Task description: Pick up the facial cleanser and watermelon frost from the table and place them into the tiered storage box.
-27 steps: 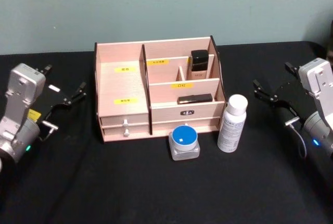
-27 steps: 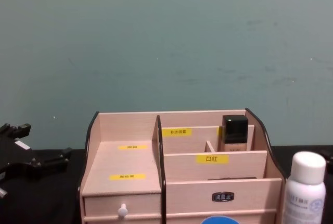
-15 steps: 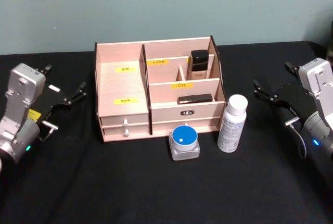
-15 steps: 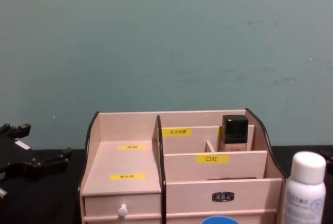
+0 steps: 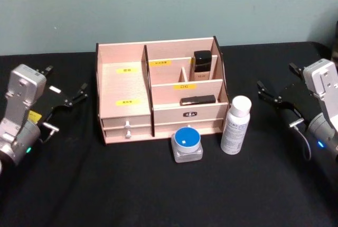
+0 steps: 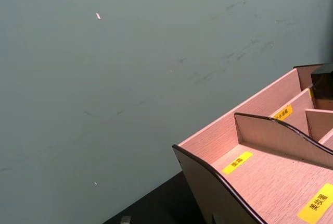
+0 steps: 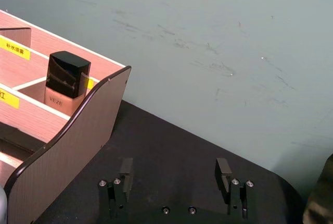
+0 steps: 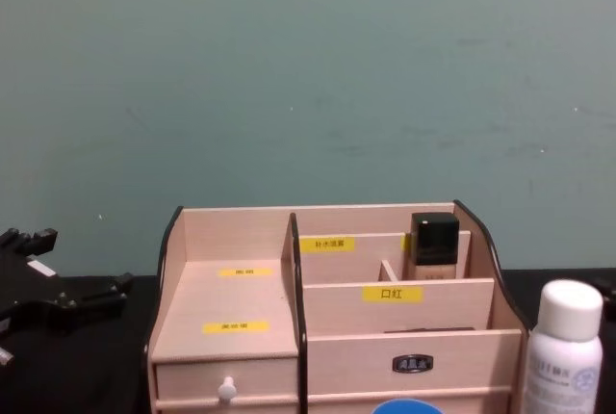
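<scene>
At the far left of the black tabletop [image 5: 158, 195], the left gripper [image 5: 65, 79] hangs apart from the tiered storage box [image 5: 169, 115], its jaws spread wide and empty. The box stands mid-table, with a dark-capped bottle [image 5: 202, 62] in its back right compartment. Just in front of the box's right half sits the watermelon frost [image 5: 187, 142], a squat jar with a round blue lid. Beside it, at the box's front right corner, the white facial cleanser [image 5: 235, 125] stands upright. Farther right, the right gripper [image 5: 276, 77] waits with its jaws wide, gripping nothing.
</scene>
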